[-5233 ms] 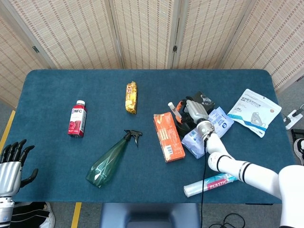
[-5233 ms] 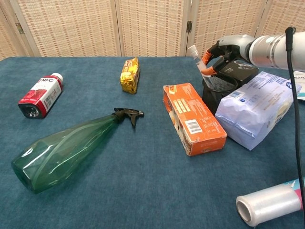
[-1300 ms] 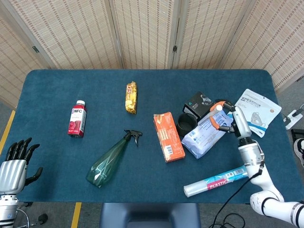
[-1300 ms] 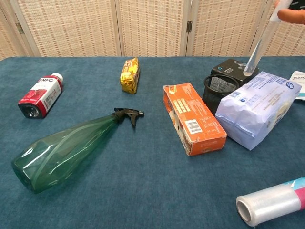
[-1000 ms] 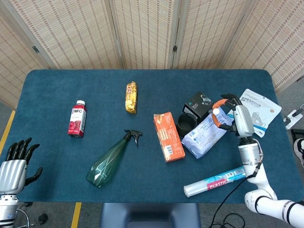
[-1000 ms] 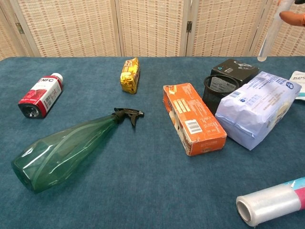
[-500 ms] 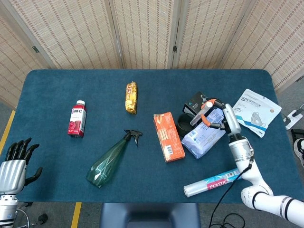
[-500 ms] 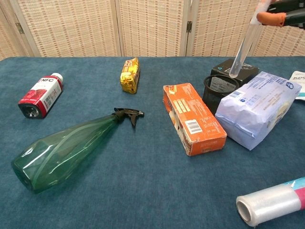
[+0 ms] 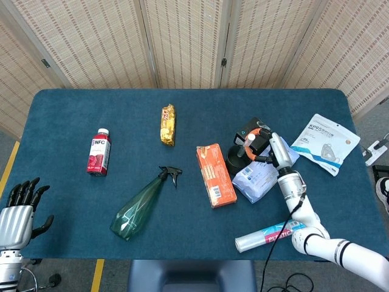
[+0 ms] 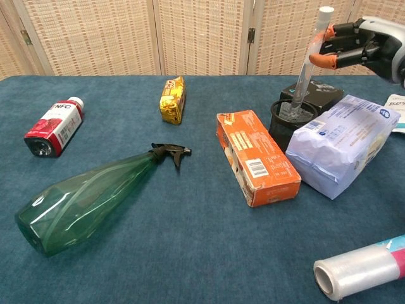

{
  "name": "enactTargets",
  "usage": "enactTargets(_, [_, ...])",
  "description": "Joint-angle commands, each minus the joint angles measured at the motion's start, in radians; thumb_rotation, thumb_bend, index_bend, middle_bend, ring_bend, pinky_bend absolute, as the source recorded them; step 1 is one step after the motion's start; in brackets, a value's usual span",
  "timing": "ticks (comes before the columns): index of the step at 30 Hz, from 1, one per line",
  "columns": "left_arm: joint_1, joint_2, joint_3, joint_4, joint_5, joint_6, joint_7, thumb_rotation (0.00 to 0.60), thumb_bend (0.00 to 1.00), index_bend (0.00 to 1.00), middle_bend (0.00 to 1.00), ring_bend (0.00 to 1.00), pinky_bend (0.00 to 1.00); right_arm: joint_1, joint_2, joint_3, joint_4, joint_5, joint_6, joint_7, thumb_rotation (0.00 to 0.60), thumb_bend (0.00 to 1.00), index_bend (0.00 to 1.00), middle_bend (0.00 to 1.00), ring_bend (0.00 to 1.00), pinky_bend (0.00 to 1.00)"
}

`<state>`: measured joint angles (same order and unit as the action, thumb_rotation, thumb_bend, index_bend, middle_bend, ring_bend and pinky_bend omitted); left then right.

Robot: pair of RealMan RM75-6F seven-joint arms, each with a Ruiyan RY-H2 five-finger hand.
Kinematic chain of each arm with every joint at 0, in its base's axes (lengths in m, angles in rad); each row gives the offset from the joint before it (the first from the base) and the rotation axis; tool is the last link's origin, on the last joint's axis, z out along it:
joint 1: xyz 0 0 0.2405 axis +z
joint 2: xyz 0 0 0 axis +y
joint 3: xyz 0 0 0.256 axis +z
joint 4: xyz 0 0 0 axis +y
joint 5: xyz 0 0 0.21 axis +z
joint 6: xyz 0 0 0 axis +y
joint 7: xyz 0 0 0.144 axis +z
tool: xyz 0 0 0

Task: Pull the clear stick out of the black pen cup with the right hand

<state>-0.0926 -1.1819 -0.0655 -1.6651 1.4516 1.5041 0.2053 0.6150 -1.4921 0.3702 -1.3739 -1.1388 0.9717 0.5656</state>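
Observation:
The clear stick point(image 10: 309, 60) stands nearly upright, tilted a little to the right. My right hand point(image 10: 362, 45) pinches it near its white top, orange fingertips point(image 10: 324, 61) on it. Its lower end dips into the mouth of the black mesh pen cup point(image 10: 286, 126). From the head view, the right hand point(image 9: 271, 149) hovers just right of the cup point(image 9: 236, 160) and holds the stick point(image 9: 248, 143) above it. At the lower left edge my left hand point(image 9: 16, 212) holds nothing, its fingers apart, off the table.
An orange box point(image 10: 256, 157) lies left of the cup, a white and blue bag point(image 10: 340, 142) right of it, a black box point(image 10: 317, 92) behind. A film roll point(image 10: 358, 268) lies front right. A green spray bottle point(image 10: 88, 196), a red bottle point(image 10: 54, 126) and a gold snack point(image 10: 171, 99) lie to the left.
Five seconds ago the stick stood in the cup; the hand lifted it out to the right. In the last half second it swung left and down, lowering the stick's end into the cup mouth.

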Motion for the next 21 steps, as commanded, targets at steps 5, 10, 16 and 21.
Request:
enactTargets(5, [0.001,0.0,0.001,-0.003,-0.001,0.001,0.004,0.6,0.32,0.22,0.09,0.05,0.1,0.025,-0.065,-0.026,0.104,-0.011,-0.045,0.002,0.6,0.48,0.63,0.41,0.18,0.13])
enactTargets(10, [0.001,0.002,0.0,-0.004,-0.002,0.001,0.005,0.6,0.32,0.22,0.09,0.05,0.1,0.016,-0.021,-0.056,0.099,-0.069,-0.043,-0.021,0.6,0.22,0.17,0.18,0.04,0.1])
enactTargets(16, [-0.004,0.002,-0.003,-0.007,0.004,0.002,0.005,0.6,0.32,0.22,0.09,0.05,0.09,-0.025,0.08,-0.08,0.016,-0.128,0.021,-0.079,0.6,0.16,0.0,0.04,0.0,0.08])
enactTargets(21, [-0.006,0.003,-0.006,-0.009,0.007,0.004,0.004,0.6,0.32,0.22,0.09,0.05,0.1,-0.098,0.201,-0.111,-0.085,-0.19,0.144,-0.204,0.6,0.18,0.0,0.05,0.0,0.08])
